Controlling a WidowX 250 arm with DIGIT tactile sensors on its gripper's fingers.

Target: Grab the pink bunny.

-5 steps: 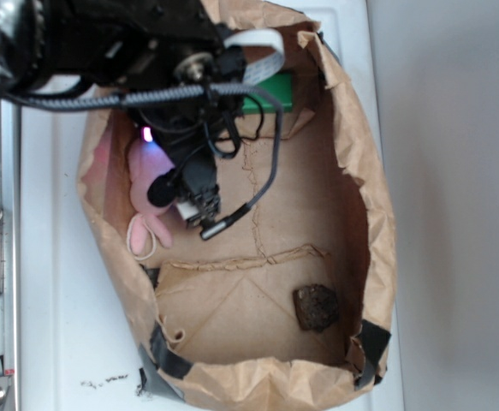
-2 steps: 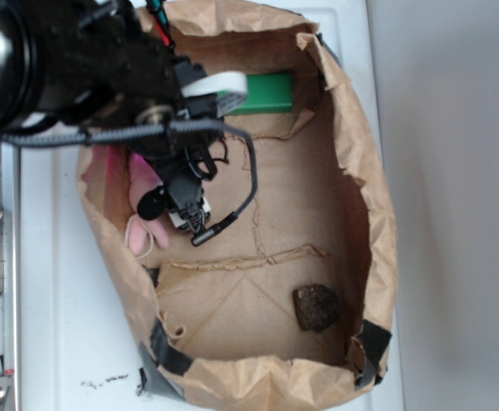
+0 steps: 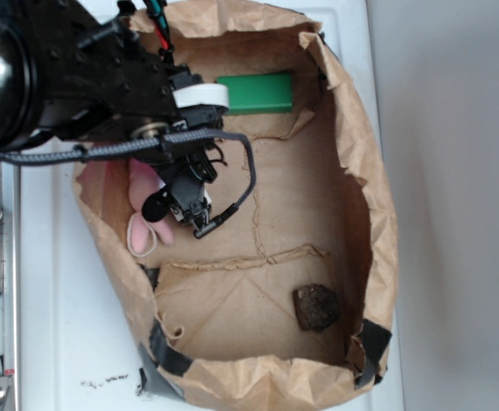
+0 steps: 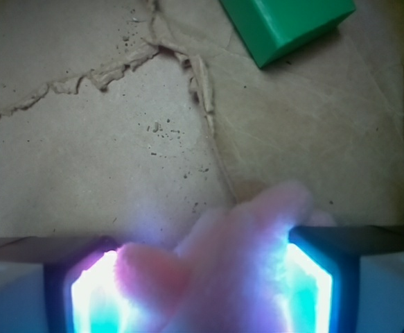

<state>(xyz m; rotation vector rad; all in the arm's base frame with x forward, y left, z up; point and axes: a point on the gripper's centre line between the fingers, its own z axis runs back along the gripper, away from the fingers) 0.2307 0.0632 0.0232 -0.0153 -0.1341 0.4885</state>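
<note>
Change since earlier frames: robot arm (image 3: 69,77) has swung toward the lower left of the exterior view, so more of the green block (image 3: 253,92) now shows; the tool (image 3: 181,205) has settled lower beside the plush, and the purple glow seen a second ago is hidden.

Worktop (image 3: 61,325): white surface carrying the whole setup.

Paper bag (image 3: 373,214): brown, cut open and lying flat, its torn walls forming a shallow tray; creased floor, black tape at the lower corners.

Green block: rectangular, against the far wall of the bag, well apart from the tool; also at the top of the wrist view (image 4: 285,24).

Pink bunny (image 3: 146,227): near the bag's left wall, largely hidden under the arm in the exterior view; one whitish-lined ear points toward the lower wall. In the wrist view its pink fur (image 4: 236,263) fills the gap between the two lit pads.

Dark brown lump (image 3: 316,306): lower right of the bag floor, well apart from everything else.

Tool (image 4: 202,277): straddles the bunny, one finger (image 4: 94,291) on each side, fur touching both; the opening is narrowed about the plush, though whether it bears firmly cannot be told.

Deciding relation: plush lies directly between the fingers, not offset to either side, so closing rather than travelling appears to be what remains.
</note>
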